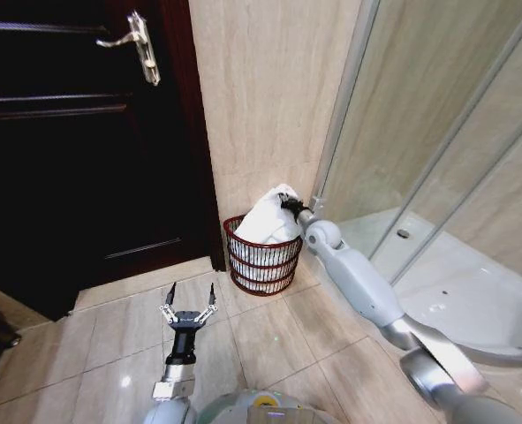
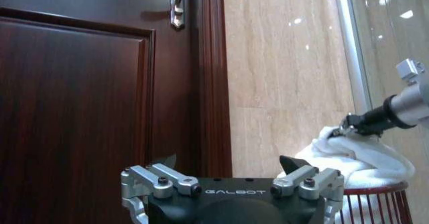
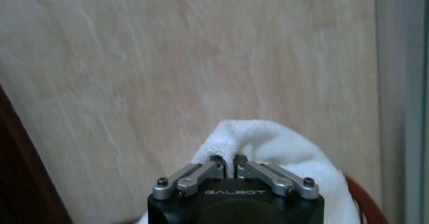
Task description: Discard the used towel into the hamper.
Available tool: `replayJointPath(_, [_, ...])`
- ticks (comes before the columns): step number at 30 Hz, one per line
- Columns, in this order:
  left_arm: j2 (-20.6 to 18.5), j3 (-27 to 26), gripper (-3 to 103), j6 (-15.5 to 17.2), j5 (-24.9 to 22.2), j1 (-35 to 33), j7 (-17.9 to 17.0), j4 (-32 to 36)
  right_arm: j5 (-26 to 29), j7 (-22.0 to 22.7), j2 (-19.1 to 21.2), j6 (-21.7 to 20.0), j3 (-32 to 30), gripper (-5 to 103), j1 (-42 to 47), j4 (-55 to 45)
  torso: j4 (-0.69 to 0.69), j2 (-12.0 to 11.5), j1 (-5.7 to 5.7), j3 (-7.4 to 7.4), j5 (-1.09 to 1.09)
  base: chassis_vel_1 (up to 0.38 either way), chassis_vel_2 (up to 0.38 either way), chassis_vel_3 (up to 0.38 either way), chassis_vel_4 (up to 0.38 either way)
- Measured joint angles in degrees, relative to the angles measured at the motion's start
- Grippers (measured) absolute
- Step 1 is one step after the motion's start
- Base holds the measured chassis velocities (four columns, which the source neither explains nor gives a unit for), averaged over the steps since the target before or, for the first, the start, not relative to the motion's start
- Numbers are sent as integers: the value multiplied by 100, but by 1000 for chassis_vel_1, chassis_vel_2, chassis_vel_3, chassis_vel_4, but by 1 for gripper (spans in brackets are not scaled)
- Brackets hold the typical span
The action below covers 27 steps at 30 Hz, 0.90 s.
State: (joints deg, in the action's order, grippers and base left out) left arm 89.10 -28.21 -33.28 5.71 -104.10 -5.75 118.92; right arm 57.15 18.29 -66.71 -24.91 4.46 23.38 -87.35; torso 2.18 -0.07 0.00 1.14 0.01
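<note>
Nearest the head camera, low over the tiled floor (image 1: 110,353), the left tool (image 1: 190,296) hangs idle with its two fingers spread wide and nothing between them. Farther off, the right arm reaches out to the hamper (image 1: 262,256), which stands on the floor against the beige stone wall (image 1: 269,97), between the dark wooden door (image 1: 75,159) and the glass shower screen (image 1: 437,132). The right tool (image 1: 287,205) sits at the top of the white towel (image 1: 268,223), which is heaped high in the hamper and rises well above its red rim. From the head view its fingers are too small to judge; the right wrist view shows them pinched together on a fold of the towel (image 3: 268,143). From the left wrist view, the towel (image 2: 365,156) mounds over the hamper's rim (image 2: 375,189), with the right tool (image 2: 347,128) at its upper edge and the door handle (image 2: 176,3) above.
</note>
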Motion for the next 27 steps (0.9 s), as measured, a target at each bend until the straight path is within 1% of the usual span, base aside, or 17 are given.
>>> replayJointPath(1, [0, 0, 100, 0, 0, 0, 0, 0, 0, 0, 0, 0, 0, 5, 0, 0, 0, 0, 0, 0, 0, 0, 0, 0, 0])
replayJointPath(2, [0, 0, 100, 0, -3, -1, 0, 1, 360, 217, 13, -324, -52, 5, -60, -46, 0, 0, 0, 0, -1, 0, 0, 0, 0])
replayJointPath(3, [-1, 0, 100, -1, -4, 0, 0, 2, 615, 372, 9, -545, -93, 5, -106, -54, 0, 0, 0, 0, -1, 0, 0, 0, 0])
replayJointPath(6, [-2, 2, 100, 0, -8, 8, 0, 2, 1181, 597, -47, -971, -170, 5, -218, 48, 0, 1, 0, 1, -1, 0, 0, 0, 0])
replayJointPath(7, [-2, 2, 100, 0, -8, 8, 0, 2, 1181, 597, -47, -971, -170, 5, -218, 48, 0, 1, 0, 1, -1, 0, 0, 0, 0])
replayJointPath(11, [0, 3, 100, -2, -33, 19, 1, 2, 1709, 609, -173, -1249, -177, 5, -277, 290, 0, 3, 0, 3, -1, 0, 0, 0, 0])
replayJointPath(15, [-2, 2, 100, -6, -72, 48, 1, -7, 1846, 607, -231, -1394, -146, 5, -279, 416, 0, 3, 0, 3, -1, 0, 0, 0, 0])
replayJointPath(19, [-3, -7, 100, -7, -118, 84, 9, -19, 2217, 611, -320, -1697, -97, 5, -318, 657, 0, 4, 0, 4, -2, 0, 0, 0, 0])
replayJointPath(24, [-16, -61, 100, -7, -155, 113, 24, -26, 2258, 614, -473, -1718, 48, 5, -321, 859, 0, 5, 0, 4, -1, 0, 0, 0, 0])
replayJointPath(27, [-19, -89, 100, -7, -193, 135, 30, -41, 2174, 601, -580, -1718, 107, 5, -321, 999, 0, 5, 0, 4, -2, 0, 0, 0, 0])
